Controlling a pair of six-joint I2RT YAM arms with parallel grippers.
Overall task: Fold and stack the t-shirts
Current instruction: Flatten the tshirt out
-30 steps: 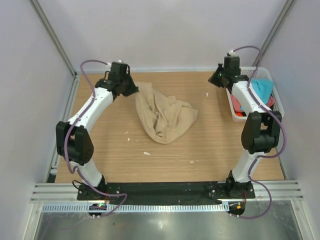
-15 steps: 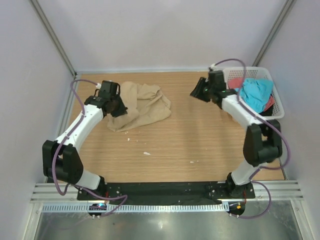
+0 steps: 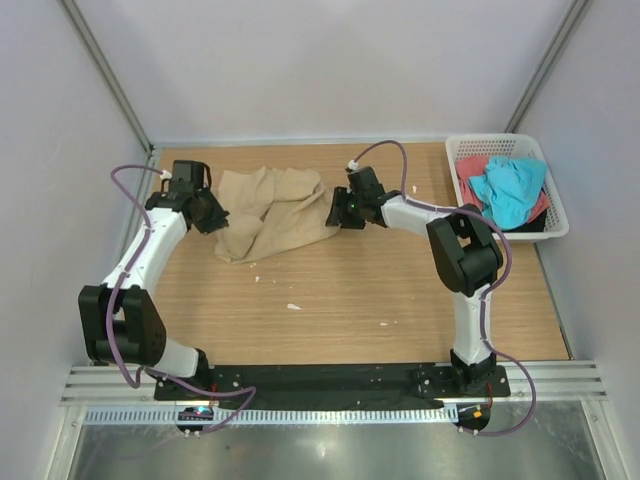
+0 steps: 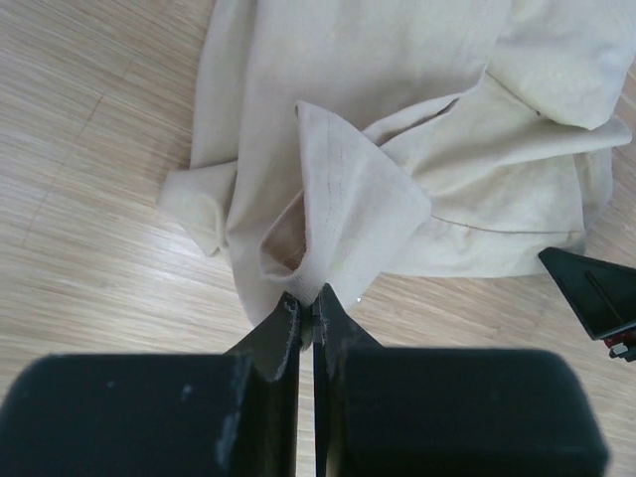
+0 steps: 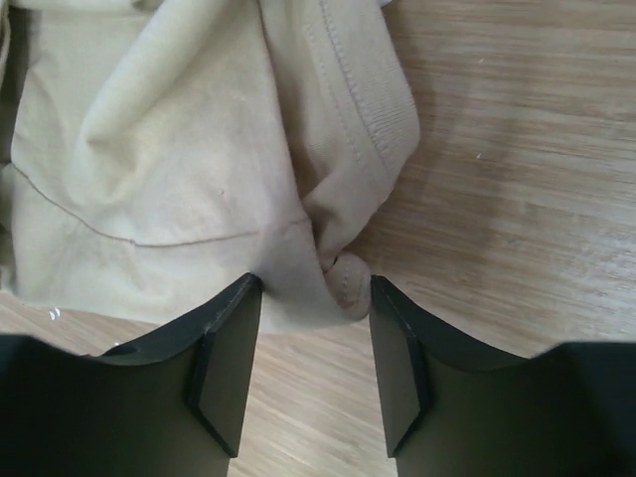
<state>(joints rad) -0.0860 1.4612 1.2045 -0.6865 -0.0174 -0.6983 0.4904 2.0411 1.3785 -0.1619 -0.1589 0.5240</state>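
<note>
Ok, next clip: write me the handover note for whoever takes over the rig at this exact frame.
Left gripper: shut, pinching the left edge of the tan shirt.
Right gripper: open, jaws either side of a bunched fold at the shirt's right edge, not gripping.
Tan shirt lies crumpled on the table, far side. Turquoise shirt and coral-red shirt are in the basket, far right.
Done: nothing folded or stacked.
To do: spread and fold the tan shirt, then fold the other two and stack all.
</note>
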